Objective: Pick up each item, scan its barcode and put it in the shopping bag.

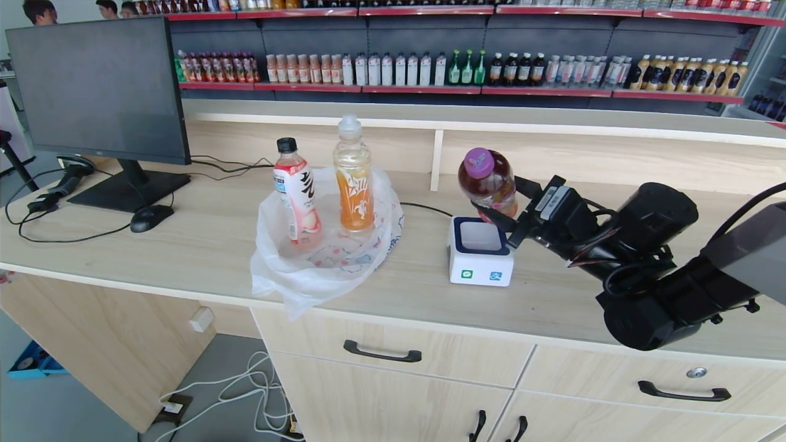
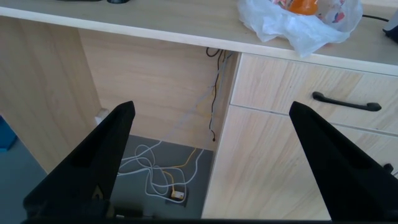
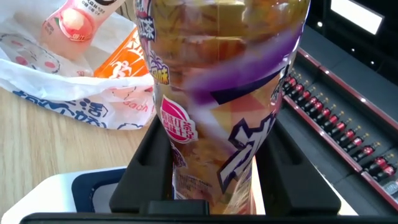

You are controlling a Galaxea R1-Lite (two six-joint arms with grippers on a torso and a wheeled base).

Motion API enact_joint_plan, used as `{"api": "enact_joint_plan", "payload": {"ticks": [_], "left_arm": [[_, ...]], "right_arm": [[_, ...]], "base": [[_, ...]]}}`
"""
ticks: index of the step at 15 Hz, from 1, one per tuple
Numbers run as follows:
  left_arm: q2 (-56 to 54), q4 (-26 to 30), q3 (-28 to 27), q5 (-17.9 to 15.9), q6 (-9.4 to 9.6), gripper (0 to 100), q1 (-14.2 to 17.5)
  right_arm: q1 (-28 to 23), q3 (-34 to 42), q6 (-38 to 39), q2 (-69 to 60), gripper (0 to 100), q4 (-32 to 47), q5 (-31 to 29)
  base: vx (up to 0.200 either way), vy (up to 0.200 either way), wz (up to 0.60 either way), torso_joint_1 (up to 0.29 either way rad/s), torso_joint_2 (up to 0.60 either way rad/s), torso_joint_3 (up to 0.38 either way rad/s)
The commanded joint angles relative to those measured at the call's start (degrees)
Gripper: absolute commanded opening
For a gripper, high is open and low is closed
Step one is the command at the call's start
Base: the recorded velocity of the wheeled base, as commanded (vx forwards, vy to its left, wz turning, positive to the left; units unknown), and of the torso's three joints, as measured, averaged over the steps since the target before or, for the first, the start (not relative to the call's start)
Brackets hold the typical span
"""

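Note:
My right gripper (image 1: pixel 500 215) is shut on a purple-capped tea bottle (image 1: pixel 488 179), held tilted just above the white barcode scanner (image 1: pixel 480 252) on the counter. In the right wrist view the bottle (image 3: pixel 224 93) stands between the two black fingers (image 3: pixel 146 168), with the scanner (image 3: pixel 68 190) below. The white shopping bag (image 1: pixel 325 245) lies open to the scanner's left, holding a pink peach-drink bottle (image 1: pixel 297 191) and an orange-drink bottle (image 1: pixel 354 175), both upright. My left gripper (image 2: pixel 208 162) hangs open below the counter edge, facing the cabinet front, nothing between its fingers.
A monitor (image 1: pixel 98 92) stands at the counter's back left, with a mouse (image 1: pixel 151 217), a handheld scanner (image 1: pixel 61 184) and cables nearby. A low wooden wall (image 1: pixel 552 153) runs behind the counter. Drawers with black handles (image 1: pixel 382 353) sit below. Cables lie on the floor (image 2: pixel 158 177).

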Motion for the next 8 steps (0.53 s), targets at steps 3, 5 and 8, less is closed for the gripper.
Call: {"api": "enact_joint_plan", "payload": {"ticks": [3,5,8], "left_arm": [[0.1,0.0,0.0,0.0,0.00,100,0.0],[0.1,0.0,0.0,0.0,0.00,100,0.0],[0.1,0.0,0.0,0.0,0.00,100,0.0]], "right_arm": [[0.1,2.8,2.6,-7.2,0,-0.1,-1.4],[0.5,6.6,6.5,-12.1,0,-0.1,-6.3],[3.6,6.9,16.1,-15.8,0,-0.1,-13.9]], "base": [[0.000,0.000,0.00,0.000,0.00,0.000],[0.000,0.000,0.00,0.000,0.00,0.000],[0.000,0.000,0.00,0.000,0.00,0.000]]}}
